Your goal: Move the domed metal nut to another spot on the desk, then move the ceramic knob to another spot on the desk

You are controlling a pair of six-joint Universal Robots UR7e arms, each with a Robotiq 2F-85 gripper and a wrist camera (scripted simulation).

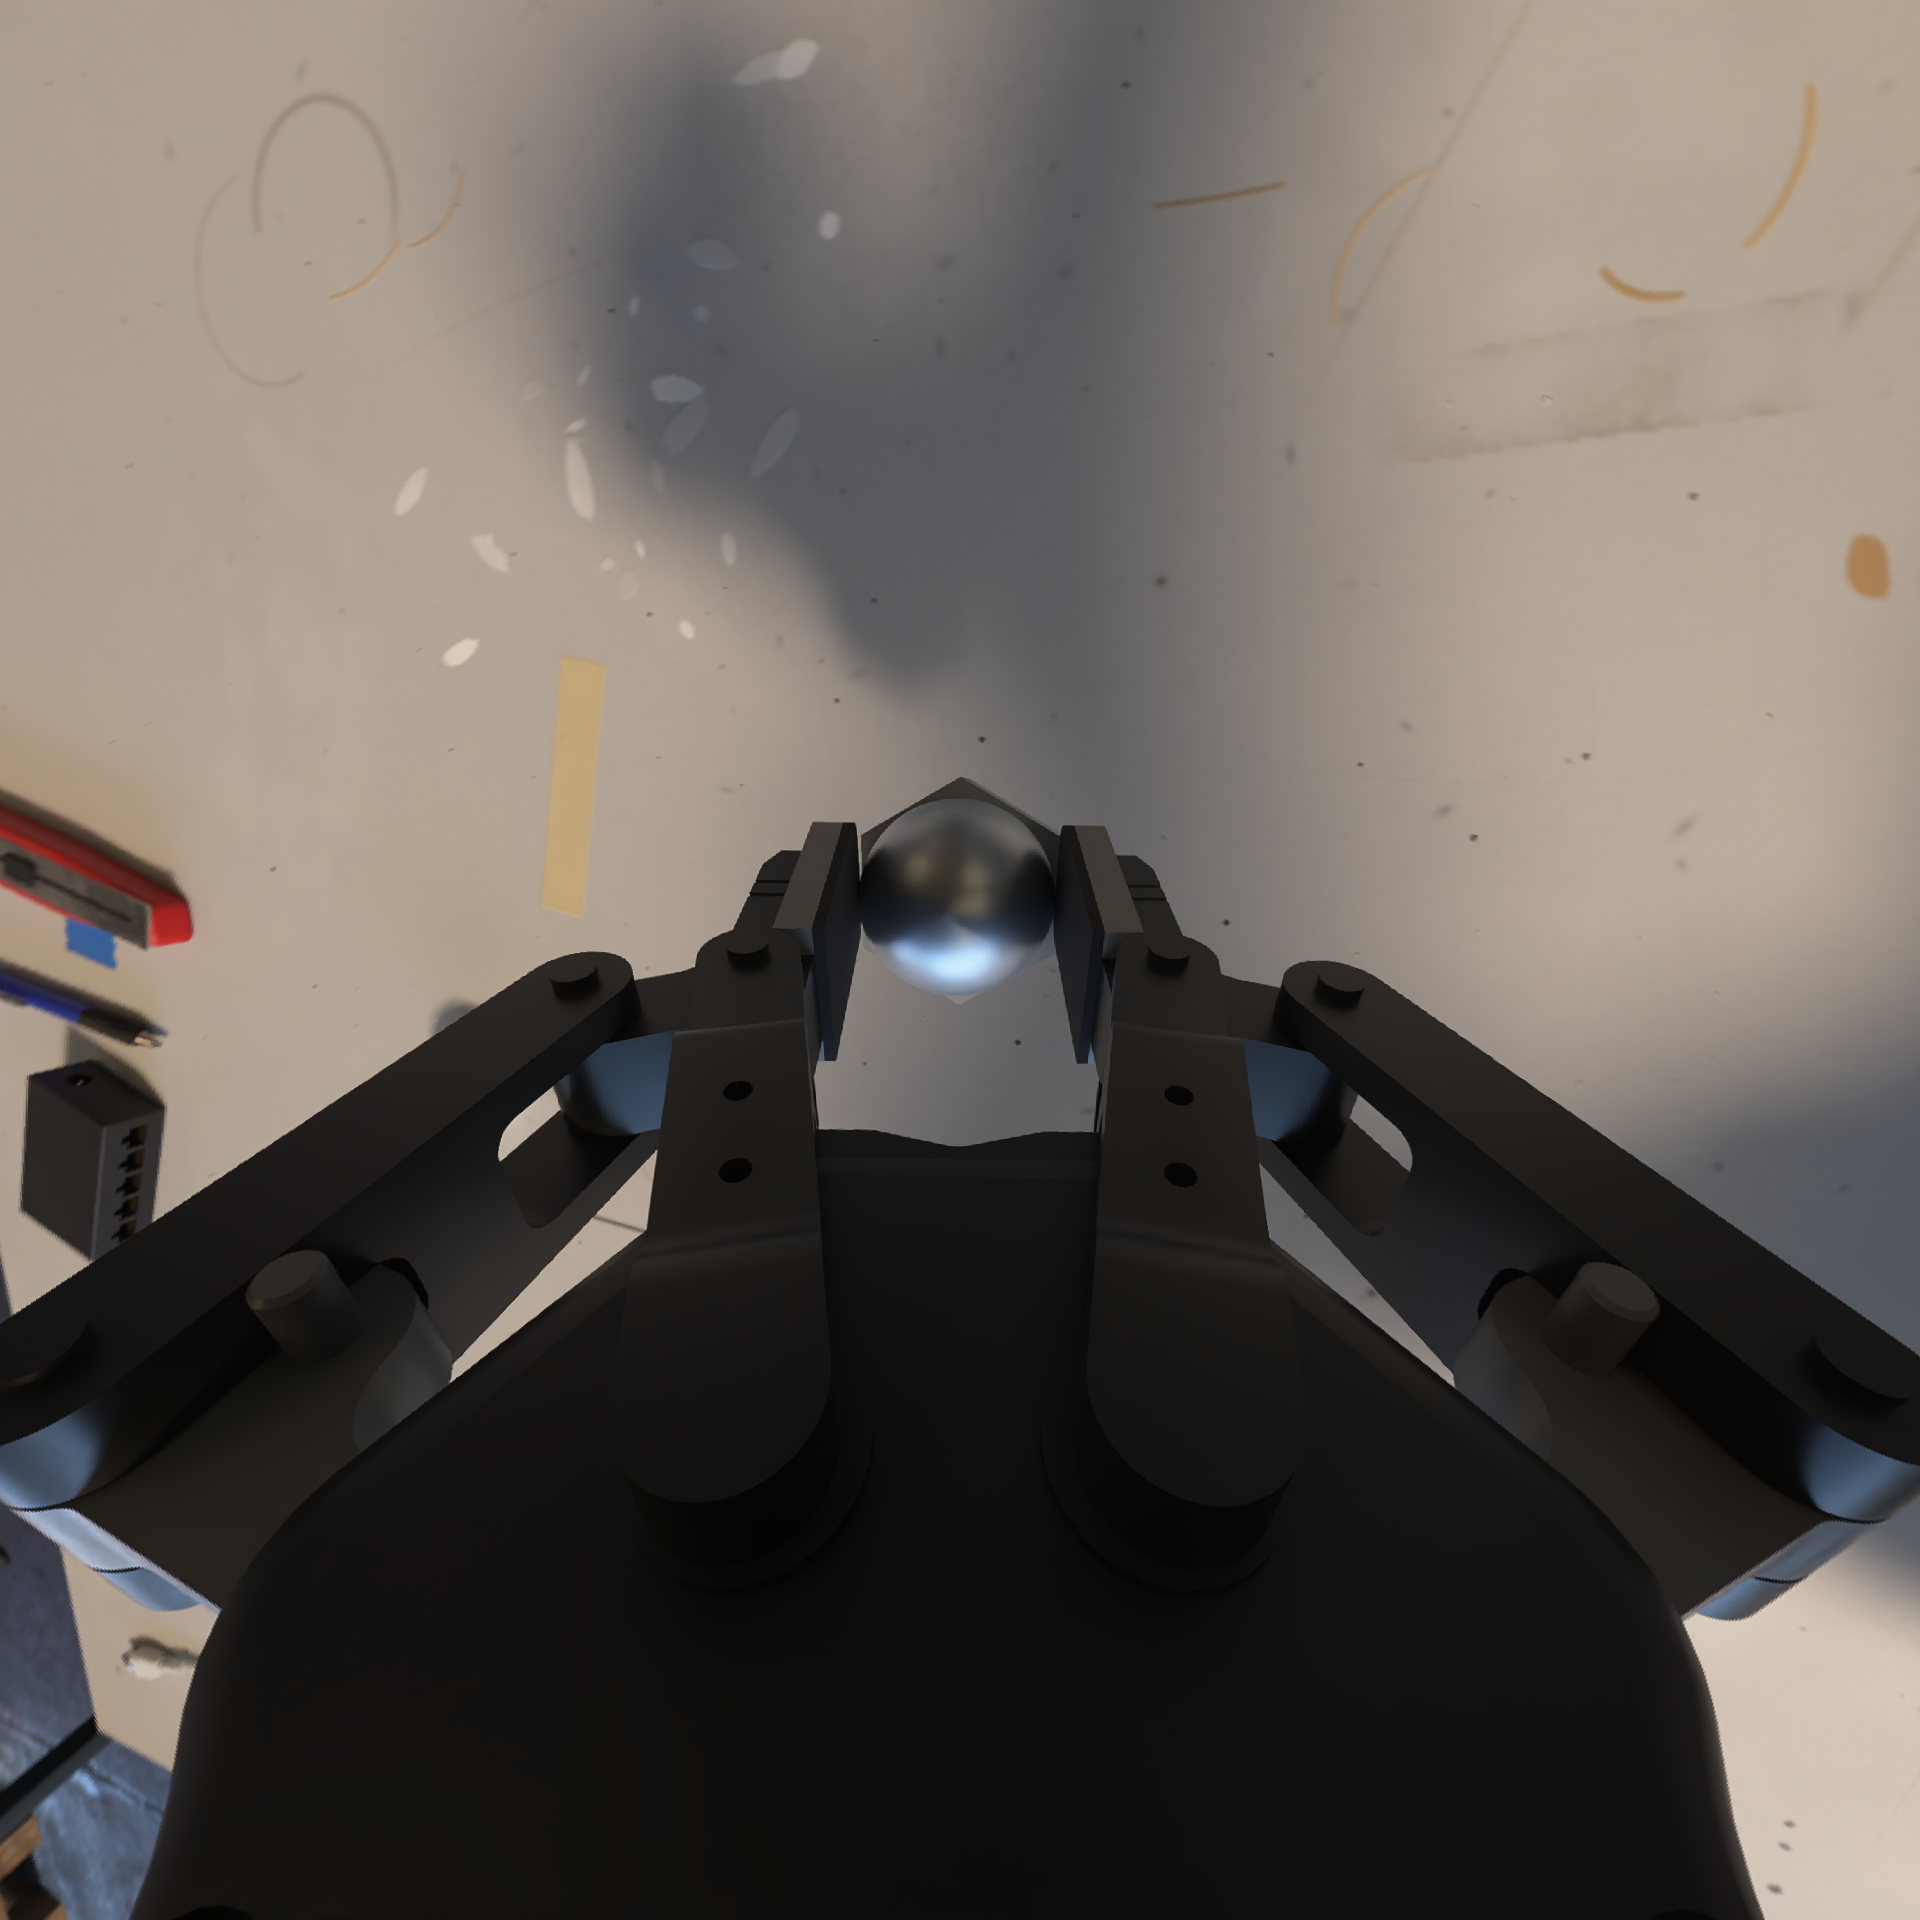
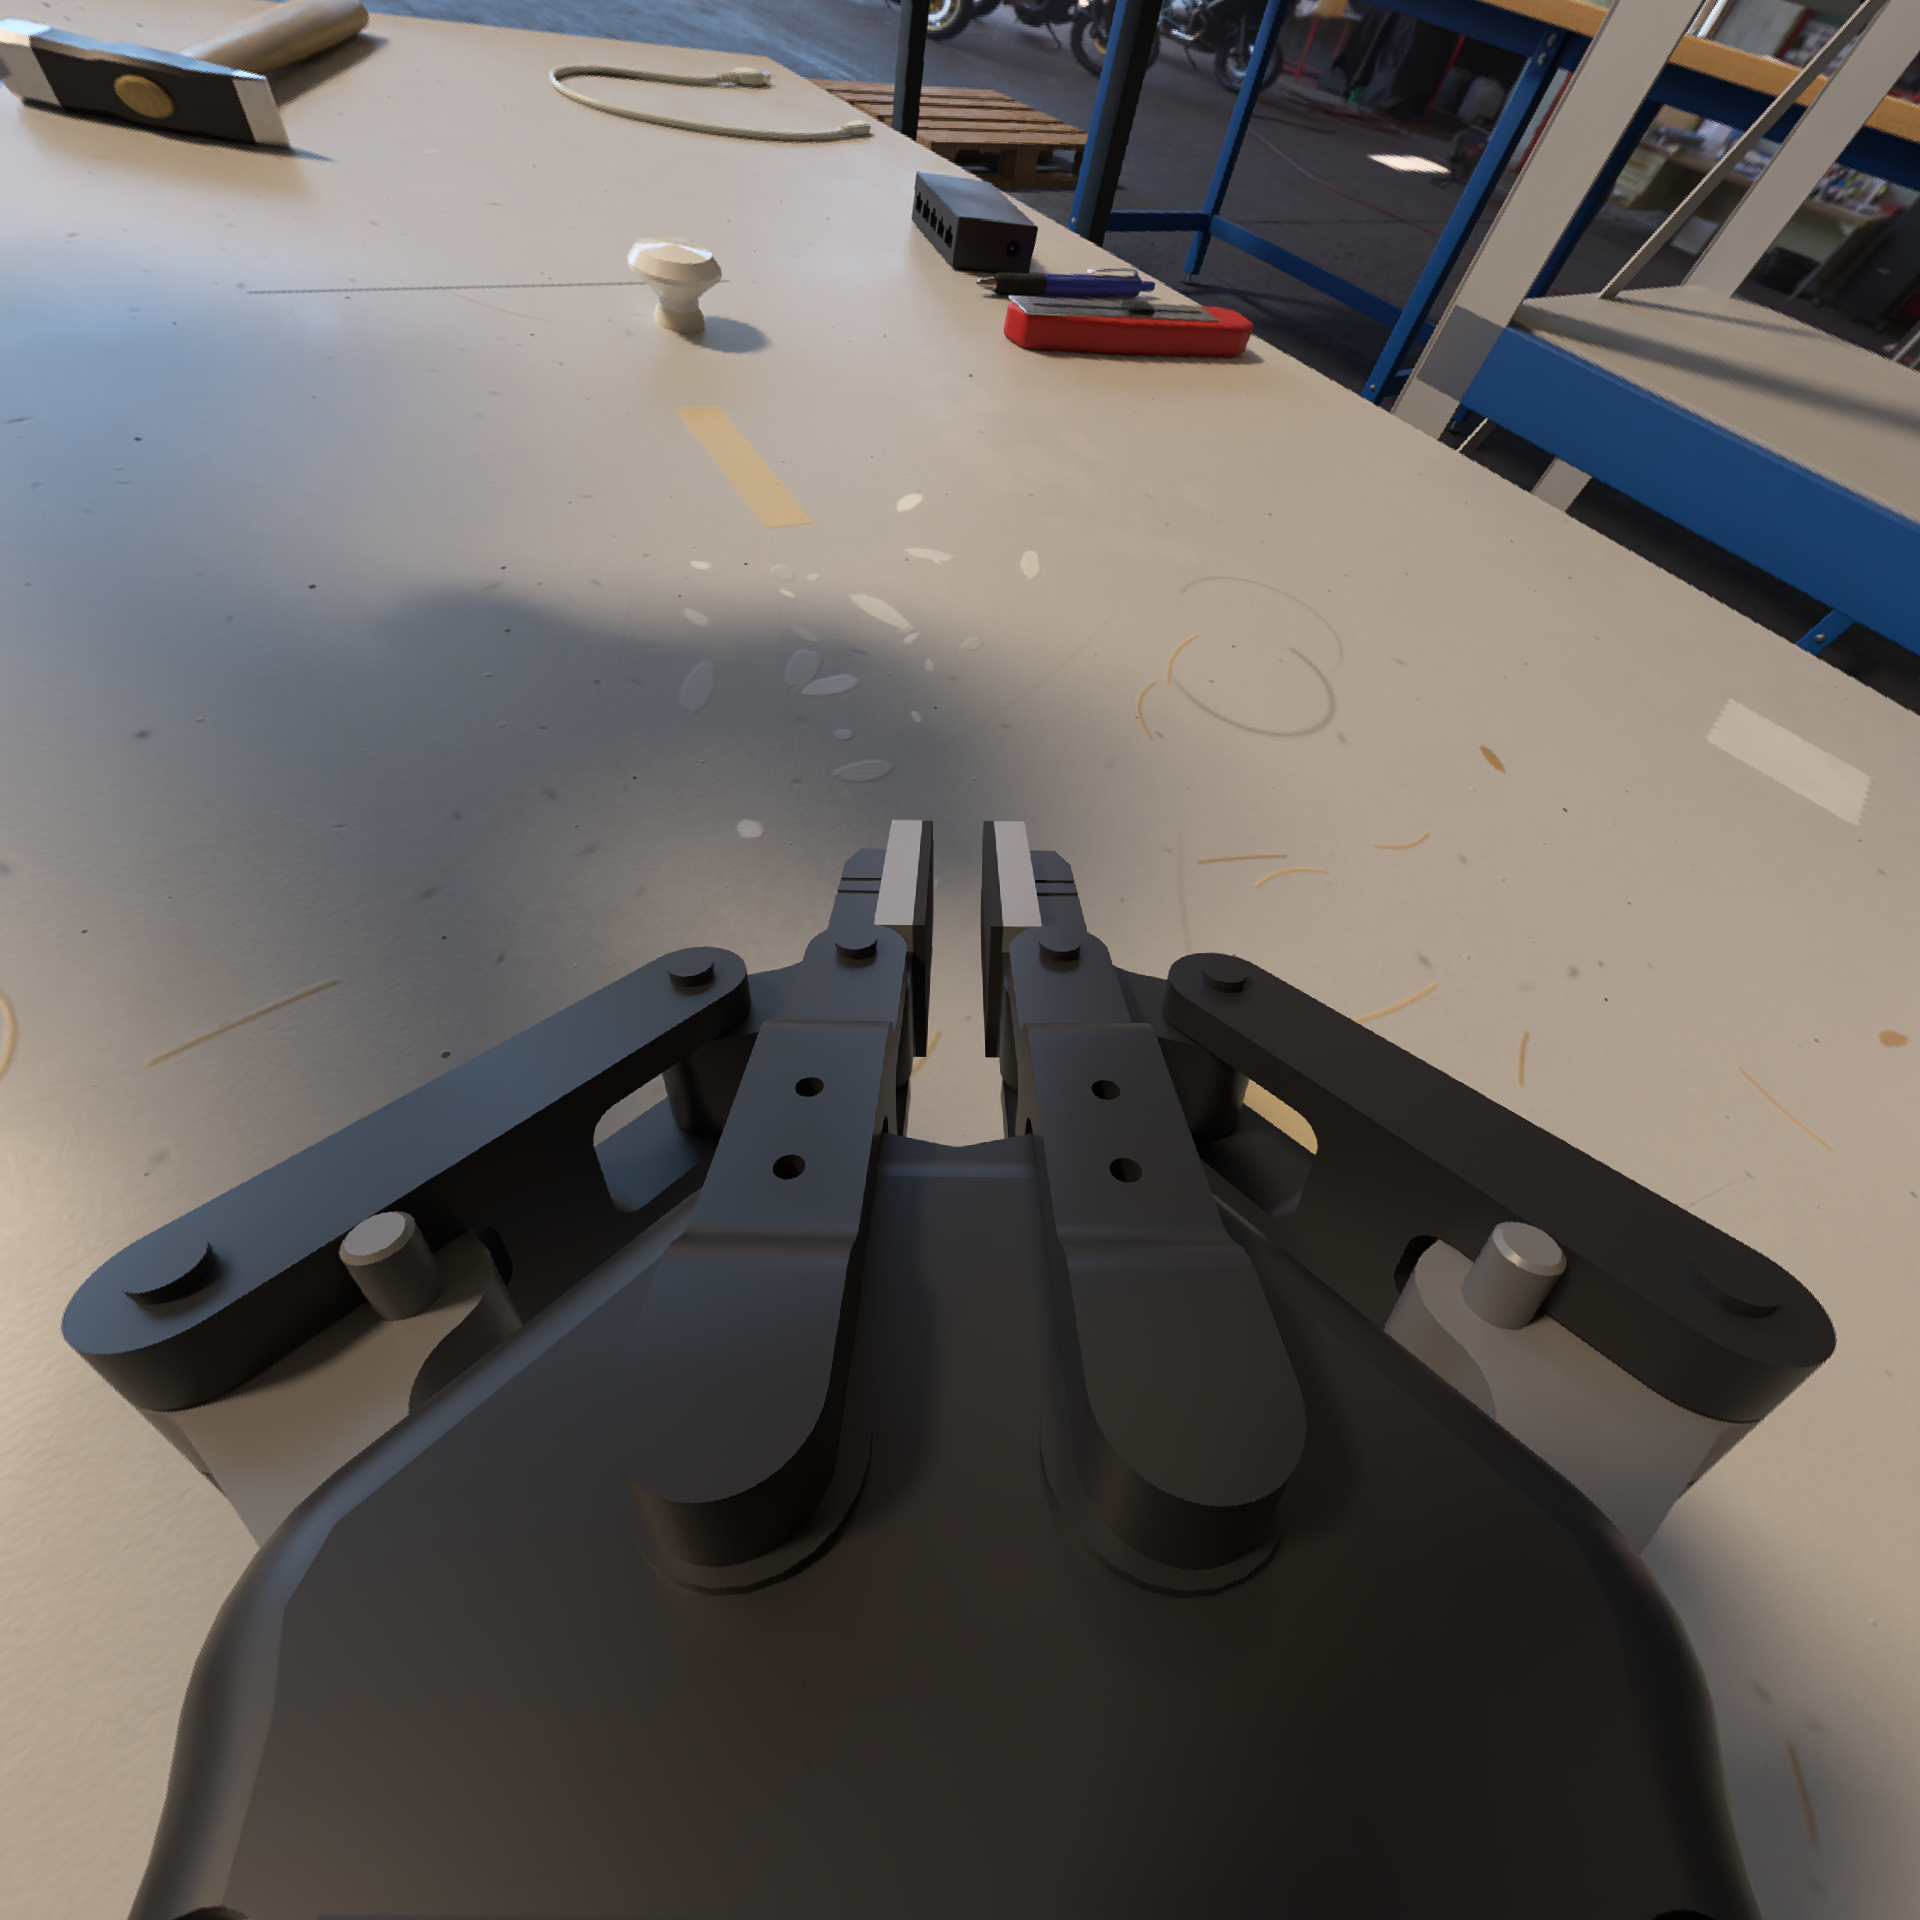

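Observation:
The domed metal nut (image 1: 956, 904), shiny with a hex base, sits between the fingers of my left gripper (image 1: 956, 831). Both pads press its sides, so the gripper is shut on it, pointing straight down at the beige desk (image 1: 1455, 675). The nut is well clear of the desk. The cream ceramic knob (image 2: 675, 281) stands upright on the desk in the right wrist view, far ahead and slightly left of my right gripper (image 2: 958, 831). That gripper is shut but for a narrow slit, empty, and low over the desk.
A red utility knife (image 2: 1127, 327), a blue pen (image 2: 1070, 283) and a black port box (image 2: 971, 220) lie near the desk's right edge, right of the knob. A hammer (image 2: 145, 88) and a pale cable (image 2: 707, 104) lie at the far end. A blue-framed bench (image 2: 1714, 416) stands beyond the edge.

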